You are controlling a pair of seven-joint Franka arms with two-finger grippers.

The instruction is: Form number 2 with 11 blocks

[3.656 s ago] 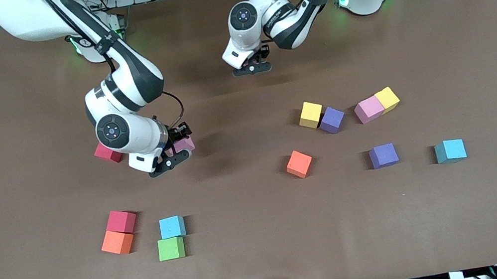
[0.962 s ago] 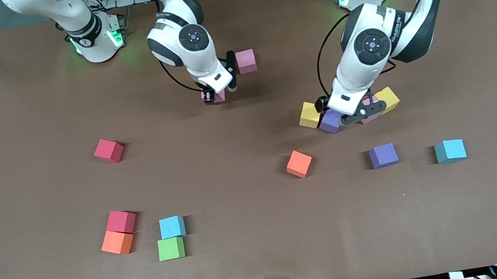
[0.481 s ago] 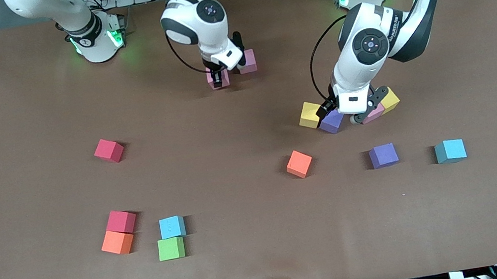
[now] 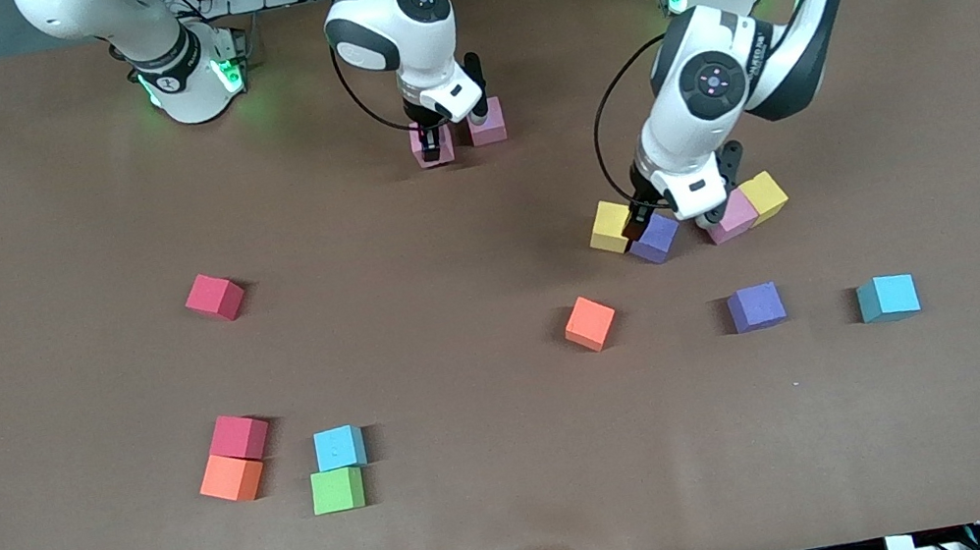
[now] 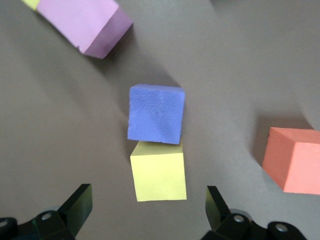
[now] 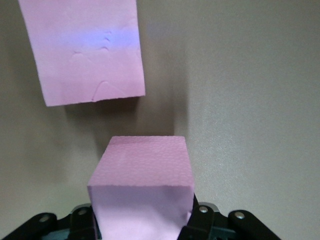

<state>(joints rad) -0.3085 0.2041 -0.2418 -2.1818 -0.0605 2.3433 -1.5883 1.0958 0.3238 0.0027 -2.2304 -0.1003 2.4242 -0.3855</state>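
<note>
1. The right gripper [image 4: 431,140] is clamped on a pink block [image 6: 142,187], low over the table [image 4: 74,404] near the robots' bases.
2. A second pink block [image 4: 488,122] sits on the table just beside the held one, toward the left arm's end.
3. The left gripper [image 4: 668,220], its fingers [image 5: 77,205] spread wide with nothing between them, hangs over a yellow block [image 5: 159,177] and a purple block [image 5: 155,113] that touch each other.
4. Near that pair, toward the left arm's end, a pink block [image 4: 732,215] touches another yellow block [image 4: 765,194].
5. Nearer the front camera lie an orange block [image 4: 590,323], a purple block [image 4: 756,307] and a light blue block [image 4: 888,297], well apart from one another.
6. Toward the right arm's end a red block [image 4: 214,296] lies alone; nearer the front camera, a red block [image 4: 239,437] touches an orange block [image 4: 231,478], and a light blue block [image 4: 340,447] touches a green block [image 4: 337,490].
7. No number 2 is formed yet.
</note>
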